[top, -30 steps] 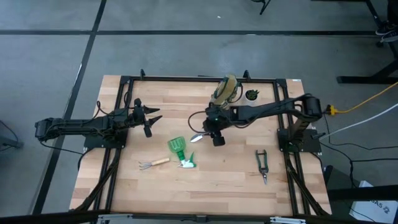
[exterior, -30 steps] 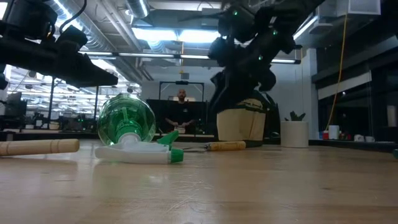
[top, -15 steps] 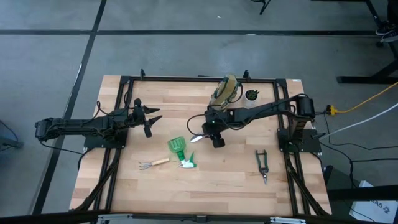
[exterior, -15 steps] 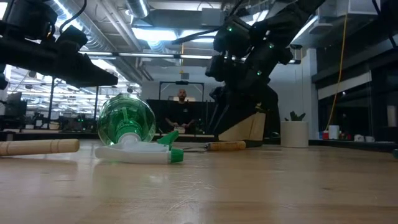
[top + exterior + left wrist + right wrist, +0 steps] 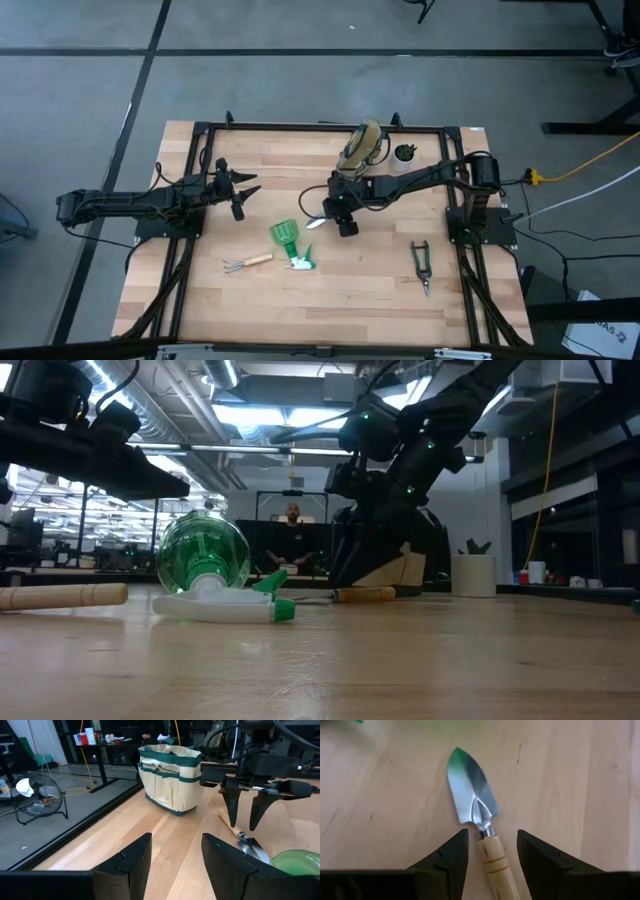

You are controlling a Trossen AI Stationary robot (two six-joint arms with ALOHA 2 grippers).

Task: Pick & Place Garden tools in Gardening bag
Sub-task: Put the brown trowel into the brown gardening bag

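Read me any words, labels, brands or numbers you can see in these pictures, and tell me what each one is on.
No text can be read for certain.
white box on the floor: dark print, too small to read.
gardening bag and trowel: no lettering visible.

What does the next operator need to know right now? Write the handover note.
Right claw: open, low over the trowel, fingers either side of its wooden handle, not yet closed.
Left claw: open, waiting above the table's left side, holding nothing.
Gardening bag: upright at the far edge, beside the small white plant pot.
On the table: green spray bottle, pronged rake, pruning shears near the right side.
Done: no tool seen placed in the bag.
Left: grip the trowel, bag it, then the other three tools.
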